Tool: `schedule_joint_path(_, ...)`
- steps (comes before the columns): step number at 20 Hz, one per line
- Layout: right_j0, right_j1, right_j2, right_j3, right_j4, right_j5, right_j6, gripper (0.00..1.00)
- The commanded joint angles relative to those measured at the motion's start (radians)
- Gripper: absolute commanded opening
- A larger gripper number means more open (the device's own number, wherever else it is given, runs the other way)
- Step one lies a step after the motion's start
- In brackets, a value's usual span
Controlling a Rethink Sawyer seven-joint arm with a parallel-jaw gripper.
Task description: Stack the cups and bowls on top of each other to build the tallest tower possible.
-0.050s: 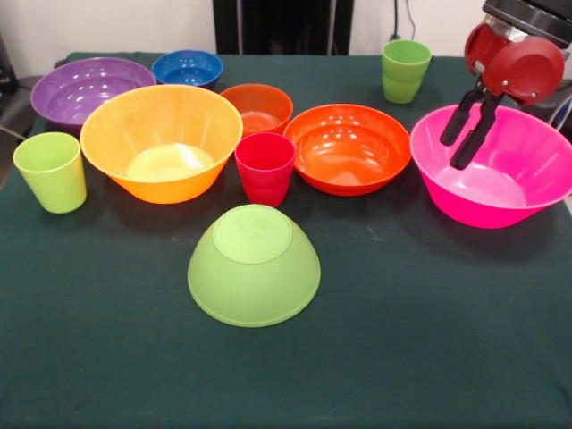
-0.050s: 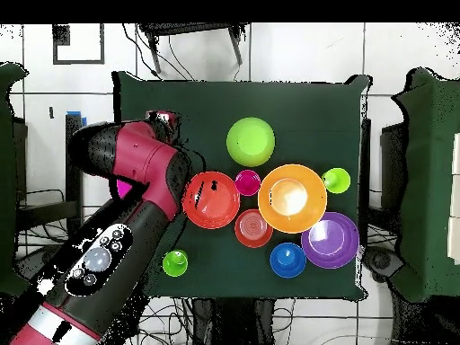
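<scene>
The large pink bowl (image 1: pixel 500 183) stands upright at the right, mostly hidden under my arm (image 2: pixel 144 180) in the overhead view. My gripper (image 1: pixel 453 152) hangs tilted over its near-left inside, open by a narrow gap, nothing between the fingers. A lime green bowl (image 1: pixel 254 265) (image 2: pixel 251 141) lies rim-down in front, alone. Behind it stand the red-pink cup (image 1: pixel 264 168), the medium orange bowl (image 1: pixel 347 147), the yellow-orange bowl (image 1: pixel 161 141), the small dark orange bowl (image 1: pixel 256 107), the purple bowl (image 1: pixel 79 89) and the blue bowl (image 1: pixel 187 67). Light green cups stand at the left (image 1: pixel 51 172) and back right (image 1: pixel 405 70).
Everything rests on a dark green cloth-covered table (image 1: pixel 402 340). The bowls crowd together in a row across the middle, some touching. Cables and dark furniture surround the table (image 2: pixel 234 94) in the overhead view.
</scene>
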Motion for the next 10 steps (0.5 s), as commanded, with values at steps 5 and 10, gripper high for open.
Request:
schedule_joint_path(5,-0.007,0.092,0.113,-0.026,-0.044,-0.007,0.125,1.00)
schedule_joint_path(10,-0.007,0.109,0.092,-0.034,-0.040,-0.009,0.140,1.00)
